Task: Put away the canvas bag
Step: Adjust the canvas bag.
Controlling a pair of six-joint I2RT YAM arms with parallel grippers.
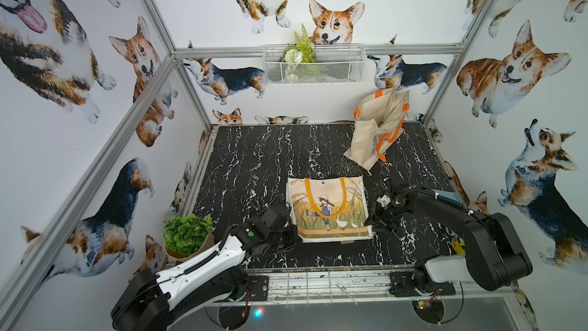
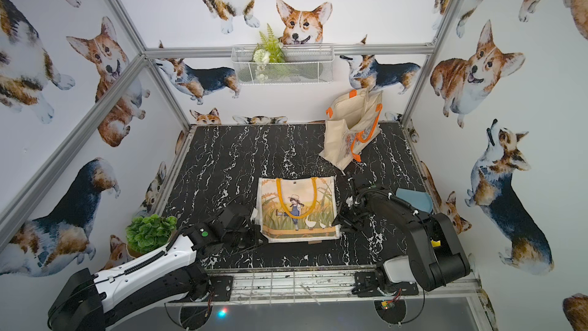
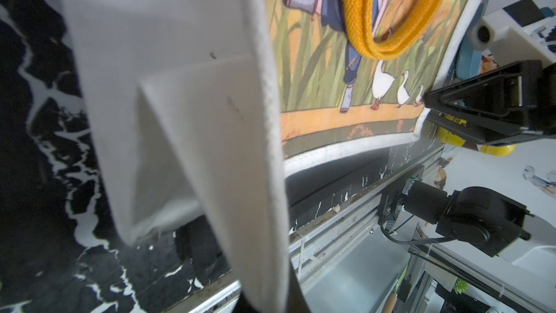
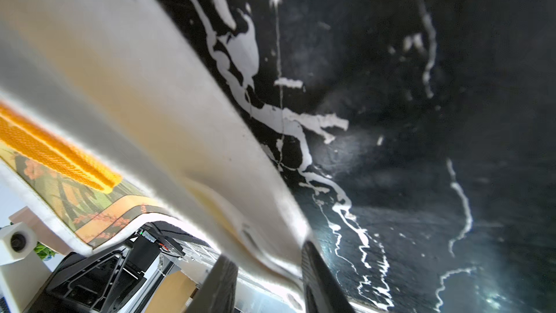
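The canvas bag [image 1: 329, 208] [image 2: 299, 208] lies on the black marble table [image 1: 254, 160], printed with a girl and geese, its yellow handles folded over the picture. My left gripper [image 1: 296, 234] [image 2: 259, 237] is shut on the bag's near left corner; in the left wrist view the white cloth [image 3: 210, 115] runs down into the gripper [image 3: 270, 305]. My right gripper [image 1: 370, 222] [image 2: 339, 222] [image 4: 267, 263] is part open at the near right corner, with thick cloth [image 4: 150, 100] between its fingers. The bag's near edge is raised slightly off the table.
A second cream bag with orange handles [image 1: 378, 128] stands at the back right. A white wire basket [image 1: 313, 65] with fake greenery hangs on the back wall. A potted green plant [image 1: 187, 234] sits at the front left corner. A blue object [image 2: 413, 200] lies behind the right arm.
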